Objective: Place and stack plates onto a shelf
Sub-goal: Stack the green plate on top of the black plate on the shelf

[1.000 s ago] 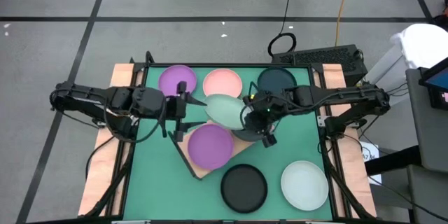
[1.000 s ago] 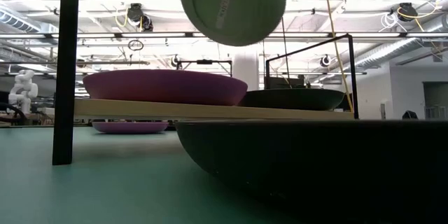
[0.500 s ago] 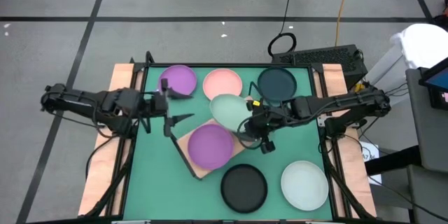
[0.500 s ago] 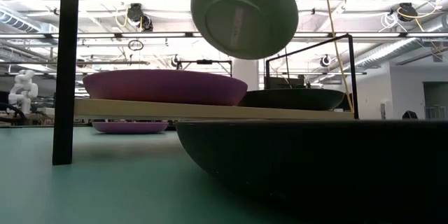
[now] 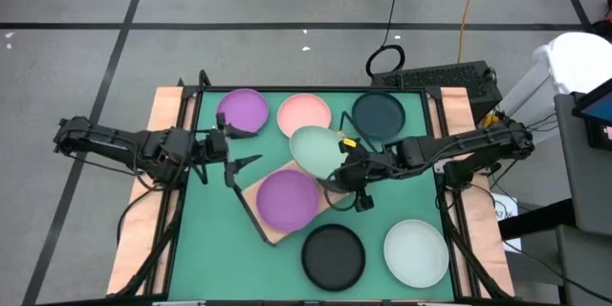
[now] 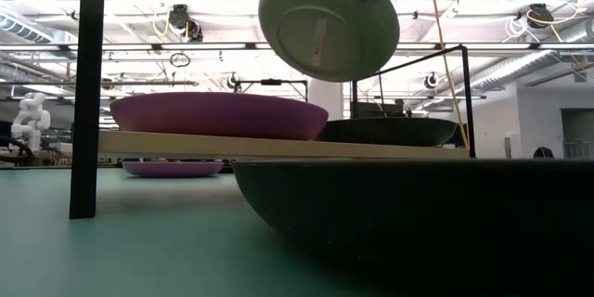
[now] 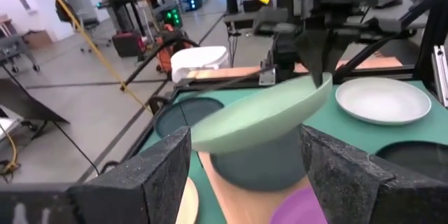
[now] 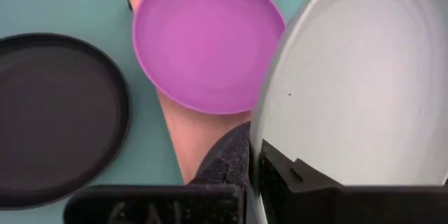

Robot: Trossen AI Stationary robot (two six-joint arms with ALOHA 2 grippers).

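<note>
Right gripper [image 5: 350, 170] clamped on rim of pale mint plate [image 5: 314, 150], held tilted above shelf [image 5: 283, 229]. On shelf: 1 purple plate [image 5: 286, 200], 1 dark plate partly hidden. Left gripper [image 5: 236, 161] spread wide, empty, beside shelf.

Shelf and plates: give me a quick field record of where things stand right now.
shelf: purple plate and a dark plate rest on it
right hand: shut on the rim of the mint plate, held tilted above the shelf
left hand: open, empty, beside the shelf
on table: second purple plate, pink plate, teal plate, black plate, pale plate
</note>
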